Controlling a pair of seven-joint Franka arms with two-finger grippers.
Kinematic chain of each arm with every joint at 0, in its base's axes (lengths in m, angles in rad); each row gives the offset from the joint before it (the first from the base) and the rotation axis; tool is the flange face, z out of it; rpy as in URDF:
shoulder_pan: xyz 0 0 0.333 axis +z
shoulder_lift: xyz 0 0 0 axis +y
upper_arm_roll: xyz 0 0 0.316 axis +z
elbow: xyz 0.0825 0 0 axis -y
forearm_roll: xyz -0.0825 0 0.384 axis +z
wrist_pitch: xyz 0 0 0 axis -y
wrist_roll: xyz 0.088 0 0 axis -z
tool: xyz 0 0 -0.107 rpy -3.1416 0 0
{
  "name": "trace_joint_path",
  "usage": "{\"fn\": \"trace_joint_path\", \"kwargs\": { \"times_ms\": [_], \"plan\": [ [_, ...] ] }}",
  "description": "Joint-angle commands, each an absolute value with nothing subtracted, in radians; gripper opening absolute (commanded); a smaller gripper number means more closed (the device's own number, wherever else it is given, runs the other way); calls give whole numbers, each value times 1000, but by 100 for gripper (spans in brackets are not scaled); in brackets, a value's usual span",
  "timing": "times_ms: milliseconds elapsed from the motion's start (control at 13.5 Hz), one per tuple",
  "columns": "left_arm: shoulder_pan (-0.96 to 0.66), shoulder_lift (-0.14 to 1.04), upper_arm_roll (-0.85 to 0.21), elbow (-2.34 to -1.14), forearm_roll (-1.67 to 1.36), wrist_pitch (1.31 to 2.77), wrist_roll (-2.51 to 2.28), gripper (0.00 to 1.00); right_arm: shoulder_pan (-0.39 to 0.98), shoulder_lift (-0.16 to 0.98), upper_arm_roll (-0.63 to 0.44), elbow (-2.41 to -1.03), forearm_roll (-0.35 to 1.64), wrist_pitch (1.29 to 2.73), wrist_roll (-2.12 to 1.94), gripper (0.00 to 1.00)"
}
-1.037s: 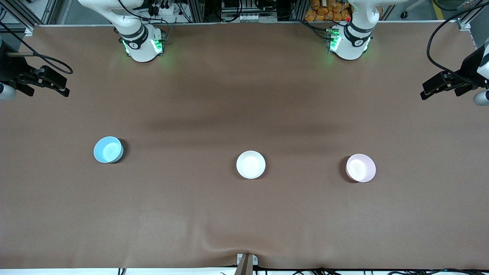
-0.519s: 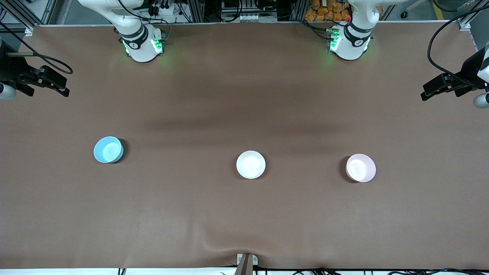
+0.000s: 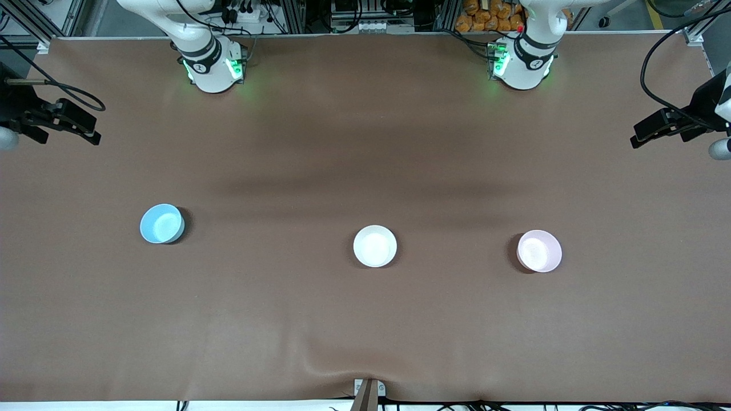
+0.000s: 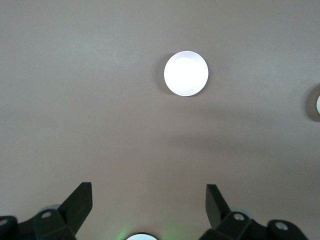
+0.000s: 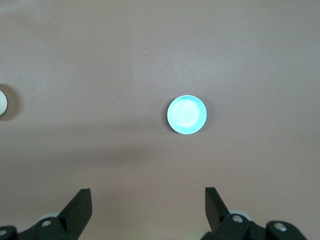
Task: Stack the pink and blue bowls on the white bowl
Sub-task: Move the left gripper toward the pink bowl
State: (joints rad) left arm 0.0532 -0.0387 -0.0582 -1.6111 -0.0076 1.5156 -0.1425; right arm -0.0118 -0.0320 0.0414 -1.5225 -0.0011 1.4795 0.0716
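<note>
The white bowl (image 3: pixel 374 246) sits upright near the middle of the brown worktop (image 3: pixel 365 319), somewhat nearer the front camera than the worktop's centre line. Its hollow shows nothing inside. The pink bowl (image 3: pixel 539 251) stands toward the left arm's end, well apart from the white one and about as near to the camera; it too holds nothing. The blue bowl (image 3: pixel 162 224) stands toward the right arm's end, farther off from the white bowl than the pink one is, and a little farther from the camera; its hollow is also bare. None of the three touches another, and each has bare worktop on every side.

A wide strip of bare surface runs between the bowls and the arm bases, and another between the bowls and the worktop's near edge, where the covering is slightly rucked by a small bracket (image 3: pixel 368 391).

The left gripper (image 4: pixel 149 200) hangs high over the worktop's left-arm end, its fingers spread wide apart, gripping nothing; in its wrist view the pink bowl (image 4: pixel 186 73) lies below. The right gripper (image 5: pixel 148 200) hangs high over the right-arm end, likewise spread open and holding nothing, with the blue bowl (image 5: pixel 186 114) below it.
</note>
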Motion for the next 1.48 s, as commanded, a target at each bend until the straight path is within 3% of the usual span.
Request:
{"fn": "trace_joint_path", "kwargs": {
  "times_ms": [0,741,1111,1407],
  "plan": [
    [58,-64,-58,-1634,-15,1519,-126,100,-22,-23,49,-1503,15,1473,67,100],
    [60,-52,-57,-1683,-15,1588,-126,100,-20,-23,49,-1503,15,1471,67,100],
    [61,-38,-55,-1787,-14,1712,-126,100,-20,-23,49,-1503,15,1473,67,100],
    [64,37,-55,-1786,8,1807,-126,100,-23,-23,49,-1503,15,1471,67,100]
  ]
}}
